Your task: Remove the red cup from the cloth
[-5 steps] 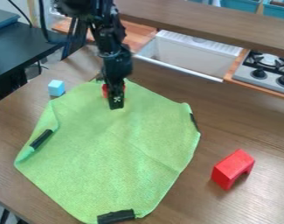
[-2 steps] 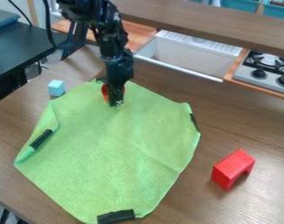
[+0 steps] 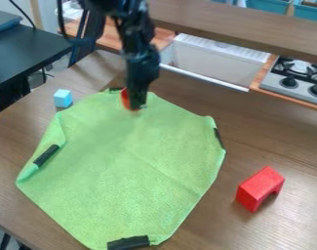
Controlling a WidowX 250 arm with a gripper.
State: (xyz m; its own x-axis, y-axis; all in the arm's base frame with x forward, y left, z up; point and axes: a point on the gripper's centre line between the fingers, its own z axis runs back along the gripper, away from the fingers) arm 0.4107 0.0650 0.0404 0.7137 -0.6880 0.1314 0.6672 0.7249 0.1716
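The black gripper (image 3: 140,106) is hanging over the 12 o'clock part of the green cloth (image 3: 121,166), clock directions being read with 12 at the top of the view; it is clamped on the cup. Immediately at its 9 o'clock side, the red cup (image 3: 125,98) is showing as a narrow, curved strip, bright red above and running toward orange at its rounded lower end, the remainder being hidden behind the gripper. The cup is appearing within the cloth's outline, near the 12 o'clock edge; whether it is touching the fabric, and whether it is standing upright or tilting, cannot be determined. The cloth is spreading over the brown wooden counter (image 3: 252,139), with dark strips marking its edge near 12, 2, 6 and 9 o'clock. Farther out from the cloth's centre, a pale blue cube (image 3: 63,98) is sitting just beside the cloth at 11 o'clock, and a red arch-shaped block (image 3: 259,188) is lying apart from it between 3 and 4 o'clock. Beyond the counter, a white sink (image 3: 209,63) is occupying 1 o'clock and a stove (image 3: 296,82) is occupying 2 o'clock
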